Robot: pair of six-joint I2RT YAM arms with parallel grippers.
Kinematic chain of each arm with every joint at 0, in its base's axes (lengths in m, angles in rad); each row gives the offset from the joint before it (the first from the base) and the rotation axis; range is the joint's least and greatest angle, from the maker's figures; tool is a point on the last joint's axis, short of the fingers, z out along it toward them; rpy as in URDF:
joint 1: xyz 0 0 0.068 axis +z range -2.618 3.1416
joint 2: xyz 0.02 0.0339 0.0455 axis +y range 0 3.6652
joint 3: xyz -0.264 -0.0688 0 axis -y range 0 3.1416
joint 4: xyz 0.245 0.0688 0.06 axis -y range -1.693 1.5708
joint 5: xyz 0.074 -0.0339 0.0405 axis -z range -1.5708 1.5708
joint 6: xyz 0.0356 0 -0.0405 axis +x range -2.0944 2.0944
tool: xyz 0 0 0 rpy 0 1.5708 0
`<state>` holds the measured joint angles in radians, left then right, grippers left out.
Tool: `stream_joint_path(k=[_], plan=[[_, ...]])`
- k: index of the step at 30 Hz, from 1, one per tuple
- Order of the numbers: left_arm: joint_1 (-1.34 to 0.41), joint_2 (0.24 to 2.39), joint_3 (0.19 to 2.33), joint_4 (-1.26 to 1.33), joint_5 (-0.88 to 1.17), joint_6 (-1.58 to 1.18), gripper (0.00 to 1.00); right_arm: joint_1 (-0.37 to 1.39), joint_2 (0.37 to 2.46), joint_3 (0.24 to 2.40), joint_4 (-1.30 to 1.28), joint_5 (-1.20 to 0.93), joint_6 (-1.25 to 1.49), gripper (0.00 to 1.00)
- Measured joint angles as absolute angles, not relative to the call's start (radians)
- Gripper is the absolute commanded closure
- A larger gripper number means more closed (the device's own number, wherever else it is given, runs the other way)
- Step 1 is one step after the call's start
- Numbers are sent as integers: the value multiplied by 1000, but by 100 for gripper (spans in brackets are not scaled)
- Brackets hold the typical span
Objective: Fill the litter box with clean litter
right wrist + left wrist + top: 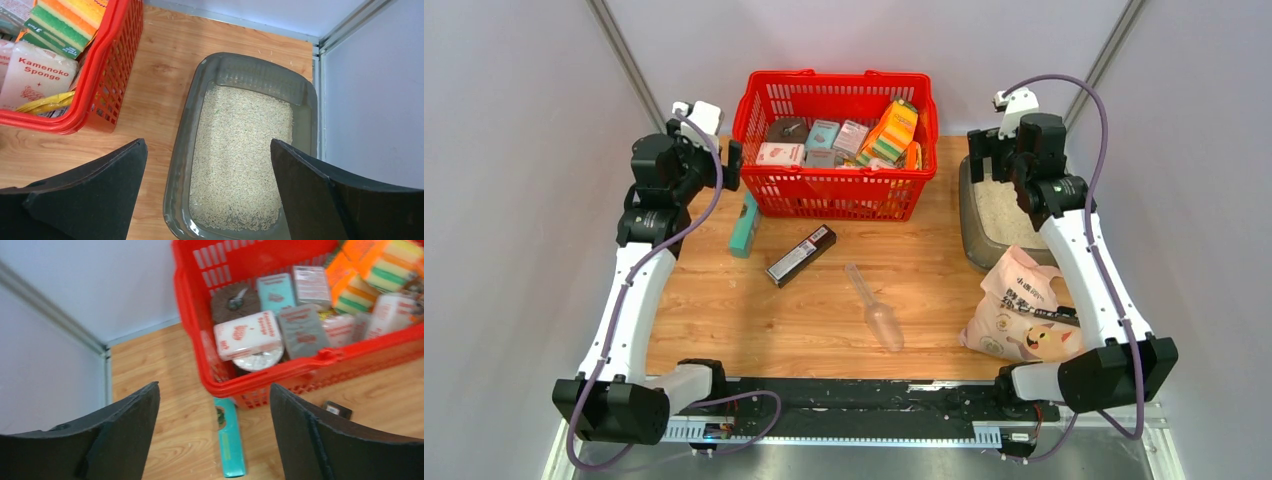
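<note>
The grey-brown litter box (973, 235) (182, 150) sits at the table's back right, its floor covered with pale beige clean litter (240, 160) (1009, 215). High above it my right gripper (207, 145) (996, 160) hangs open and empty. A pinkish-cream cat-print bag (1022, 310) lies in front of the box, partly behind my right arm. The clear plastic scoop (876, 310) rests on the wood mid-table. At the back left my left gripper (215, 387) (724, 160) is open and empty, raised beside the red basket's left end.
A red mesh basket (754, 100) (250, 382) (107, 65) full of sponges and boxes stands at the back centre. A teal box (744, 225) (230, 440) and a black box (801, 255) lie on the wood before it. Grey walls close in on both sides.
</note>
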<state>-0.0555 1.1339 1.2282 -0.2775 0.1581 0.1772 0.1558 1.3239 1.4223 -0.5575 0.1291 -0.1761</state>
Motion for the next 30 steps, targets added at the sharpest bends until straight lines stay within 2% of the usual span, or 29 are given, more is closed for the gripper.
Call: stream_joint_path(k=[5,11,19,21,26,30], plan=[[-88,1132,1222,-327,353,202,17,156,1311,1422,-614,29,-218,0],[-290,1108,1159,-458,496,362,18,157,1219,1405,-791,-142,-388,0],[-471,1100,1037,-601,544,567,18,157,1092,1415,-1118,-196,-606,7],[-498,1105,1029,-612,551,593,19,157,1039,1412,-1205,-187,-669,12],[-551,1148,1029,-602,564,636,20,157,897,1340,-1300,-154,-798,22],[-564,1188,1029,-586,572,638,20,157,844,1259,-1334,-144,-871,22]])
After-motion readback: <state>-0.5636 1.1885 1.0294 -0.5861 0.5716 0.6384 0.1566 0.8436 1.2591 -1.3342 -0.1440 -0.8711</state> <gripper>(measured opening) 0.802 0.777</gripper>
